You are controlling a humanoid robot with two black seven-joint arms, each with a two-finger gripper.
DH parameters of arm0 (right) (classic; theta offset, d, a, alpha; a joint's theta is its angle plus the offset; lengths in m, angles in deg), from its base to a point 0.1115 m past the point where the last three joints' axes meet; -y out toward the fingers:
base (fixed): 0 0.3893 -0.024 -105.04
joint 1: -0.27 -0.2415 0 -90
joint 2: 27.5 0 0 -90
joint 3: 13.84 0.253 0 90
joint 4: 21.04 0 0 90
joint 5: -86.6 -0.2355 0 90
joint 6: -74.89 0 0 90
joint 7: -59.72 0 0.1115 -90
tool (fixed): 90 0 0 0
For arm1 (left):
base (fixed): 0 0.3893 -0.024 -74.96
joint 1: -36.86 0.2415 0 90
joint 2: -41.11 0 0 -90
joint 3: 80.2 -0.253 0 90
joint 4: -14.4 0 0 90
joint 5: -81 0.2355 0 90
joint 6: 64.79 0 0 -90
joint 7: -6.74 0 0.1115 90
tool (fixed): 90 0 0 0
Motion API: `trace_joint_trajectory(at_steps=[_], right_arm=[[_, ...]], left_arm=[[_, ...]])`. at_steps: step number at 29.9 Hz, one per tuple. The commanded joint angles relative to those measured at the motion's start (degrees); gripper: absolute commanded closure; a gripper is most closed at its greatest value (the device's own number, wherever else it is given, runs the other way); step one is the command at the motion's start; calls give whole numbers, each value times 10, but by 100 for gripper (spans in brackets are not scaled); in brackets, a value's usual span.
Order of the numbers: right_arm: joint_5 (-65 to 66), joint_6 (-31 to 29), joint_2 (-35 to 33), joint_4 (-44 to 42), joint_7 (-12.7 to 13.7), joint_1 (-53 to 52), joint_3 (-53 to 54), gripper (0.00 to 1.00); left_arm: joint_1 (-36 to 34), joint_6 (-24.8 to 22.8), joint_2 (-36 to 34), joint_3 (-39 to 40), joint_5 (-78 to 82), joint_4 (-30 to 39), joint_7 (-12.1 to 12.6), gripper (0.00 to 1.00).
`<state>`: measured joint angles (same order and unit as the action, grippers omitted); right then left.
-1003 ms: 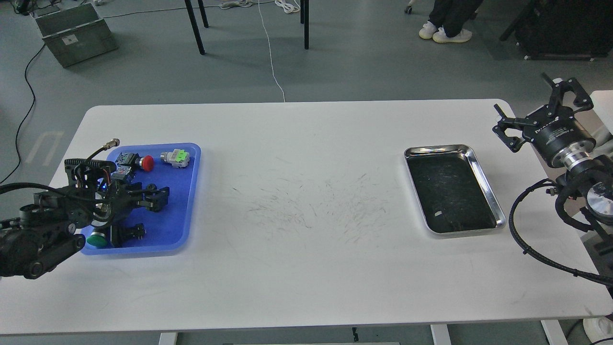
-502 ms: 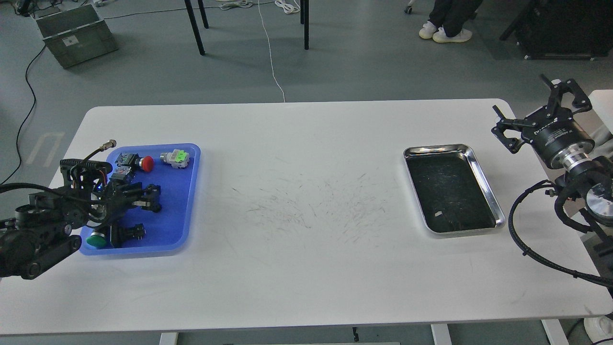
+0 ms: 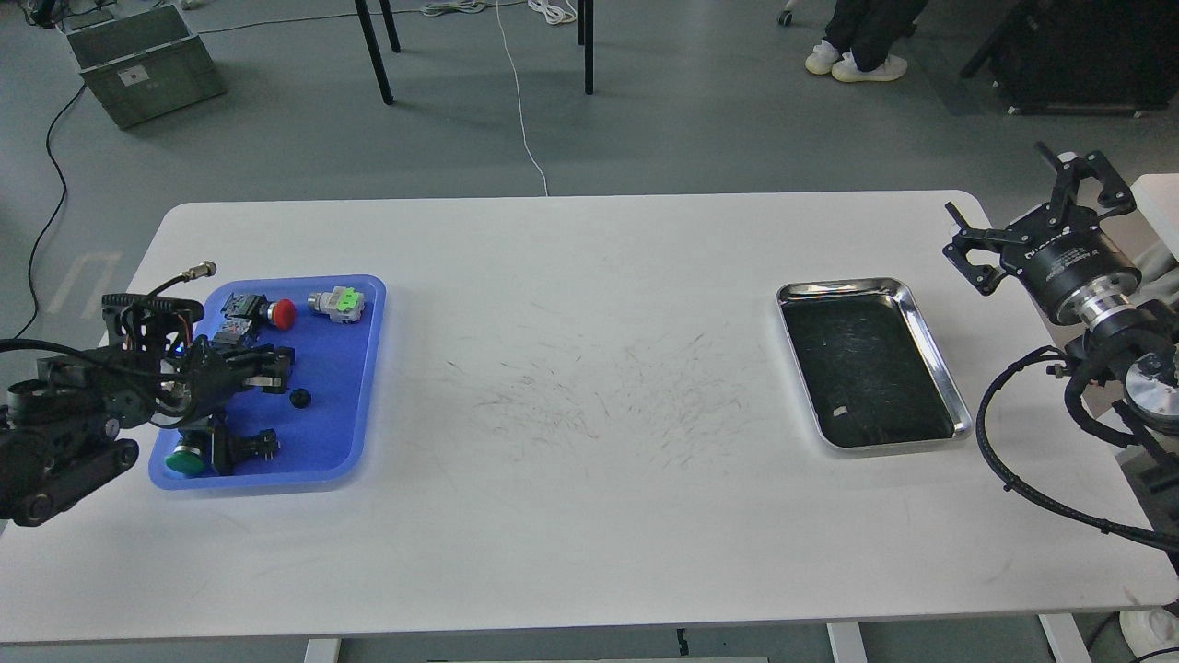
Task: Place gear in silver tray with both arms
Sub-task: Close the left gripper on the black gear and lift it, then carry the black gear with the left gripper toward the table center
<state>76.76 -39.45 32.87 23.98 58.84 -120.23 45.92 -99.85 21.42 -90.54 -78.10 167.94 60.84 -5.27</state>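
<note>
The silver tray [image 3: 838, 287] lies empty on the right side of the white table. A small black round part [image 3: 298, 399], which may be the gear, lies in the blue tray [image 3: 341, 424] at the left. My left gripper [image 3: 274, 369] hovers over the blue tray, just up and left of that part and apart from it. Its dark fingers are too close together to tell apart. My right gripper [image 3: 1027, 207] is wide open and empty, raised beyond the table's right edge, up and right of the silver tray.
The blue tray also holds a red push button [image 3: 284, 313], a green-and-silver part [image 3: 337, 302], a green button [image 3: 184, 460] and a black part [image 3: 247, 446]. The table's middle [image 3: 589, 387] is scuffed. Chair legs and a grey crate [image 3: 143, 64] stand on the floor behind.
My left gripper has drawn back to the left over the blue tray, and the small black round part now shows where it had been. The right arm has barely moved.
</note>
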Motion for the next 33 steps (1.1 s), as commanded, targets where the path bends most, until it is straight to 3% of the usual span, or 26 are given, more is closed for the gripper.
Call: trace_joint_trajectory(at_steps=[1, 6, 11, 21, 33], right_arm=[[0, 0, -1, -2, 0, 0, 0, 1], [0, 0, -1, -2, 1, 0, 0, 1], [0, 1, -1, -3, 1, 0, 1, 1], [0, 1, -7, -4, 1, 3, 3, 1], [-1, 1, -11, -5, 0, 14, 7, 1]], left_arm=[[-34, -17, -60, 3, 0, 72, 1, 91], [-109, -62, -127, 6, -1, 216, 22, 91], [-169, -68, -99, 10, -2, 283, 71, 91], [-173, -44, 171, 8, 2, 229, 147, 91], [-132, -16, 417, -8, 12, 111, 167, 91]])
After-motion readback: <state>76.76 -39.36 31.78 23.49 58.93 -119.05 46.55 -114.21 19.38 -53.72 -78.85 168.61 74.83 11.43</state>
